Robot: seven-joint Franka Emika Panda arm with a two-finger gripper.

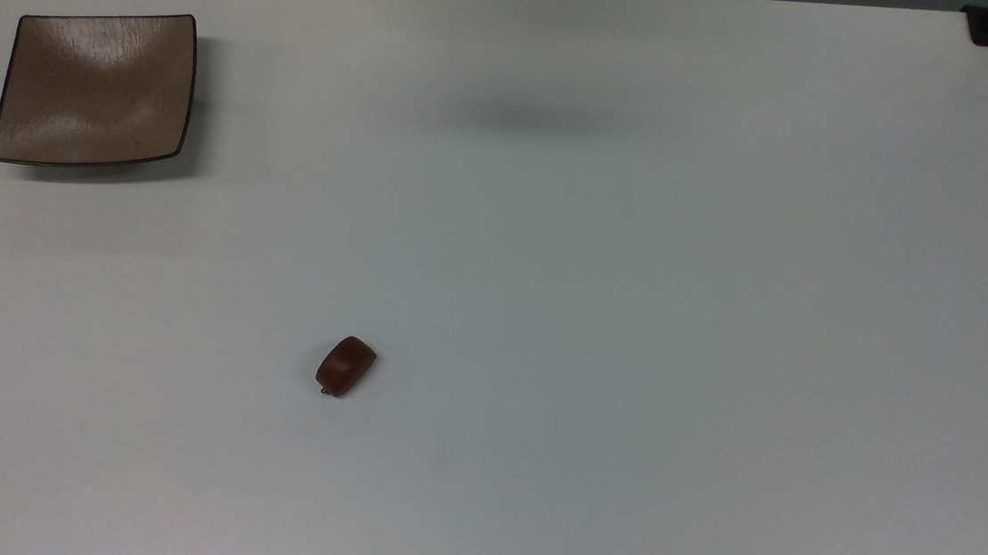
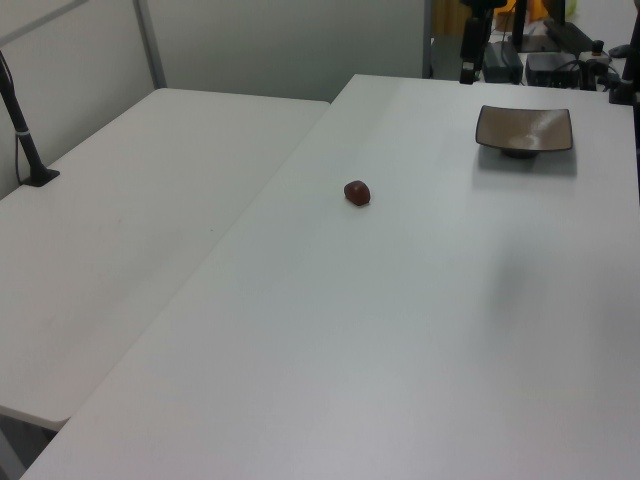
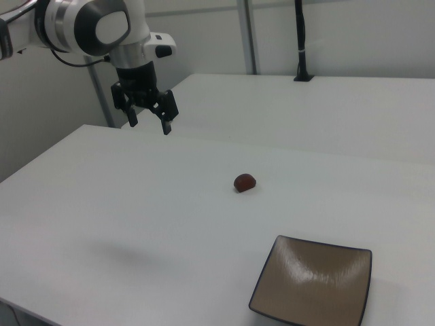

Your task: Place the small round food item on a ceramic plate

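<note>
A: Item one, the small round food item?
B: Dark reddish-brown, glossy, barrel-shaped. Lies alone on the white desk, below centre in the top view. Long axis diagonal there, stem tip toward the top view's lower left, rounded end toward its upper right.

A: Item two, the ceramic plate?
B: Square, tan-brown glaze, thin dark rim, upturned corners. Near the upper left corner in the top view, well apart from the food item. Nothing on it.

A: Anything between the two?
B: Bare desk surface; no object stands in the way.

A: The end effector?
B: In the right view, raised above the desk's far edge, fingers spread apart, holding nothing. Well apart from both items. A soft shadow falls on the desk.

A: Surroundings?
B: A second white desk adjoins, with a seam between. A black post on a black base stands on it. Pale wall panels behind; some dark equipment beyond the plate in the left view.
</note>
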